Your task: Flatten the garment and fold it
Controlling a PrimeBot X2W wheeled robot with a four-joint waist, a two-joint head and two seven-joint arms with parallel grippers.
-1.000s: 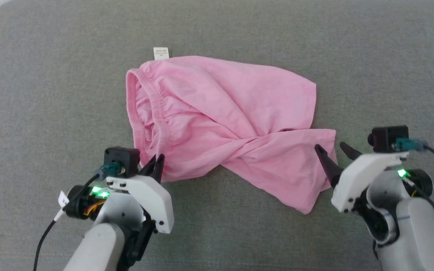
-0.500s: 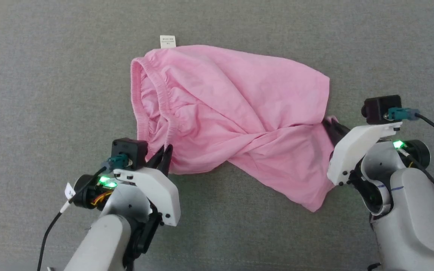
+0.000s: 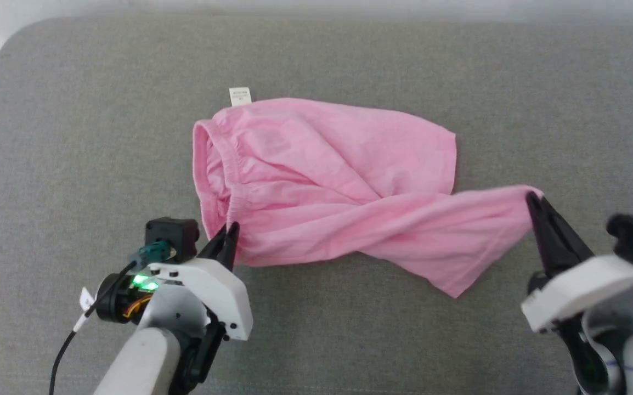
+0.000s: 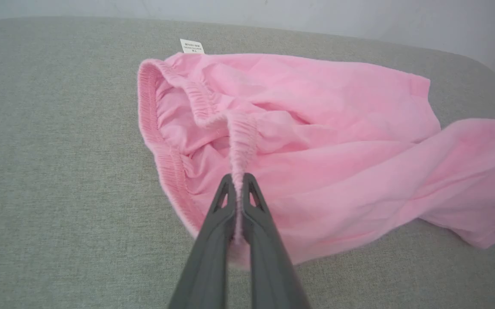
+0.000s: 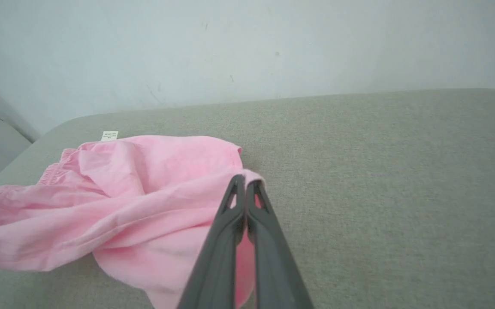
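Note:
The garment is a pair of wrinkled light pink shorts lying on the grey padded surface, waistband to the left and a small white label at its far edge. My left gripper is shut on the near end of the gathered waistband. My right gripper is shut on the hem corner of the near leg, which is lifted and stretched to the right. In the right wrist view the fingers pinch pink fabric. The near leg still twists across the middle.
The grey surface's rounded far-left corner and far edge lie near a pale wall. Open grey surface surrounds the shorts on all sides.
My right gripper went from open beside the near leg's hem to shut on its corner, then pulled it up and to the right, stretching that leg. The head camera shifted. The left gripper kept its hold.

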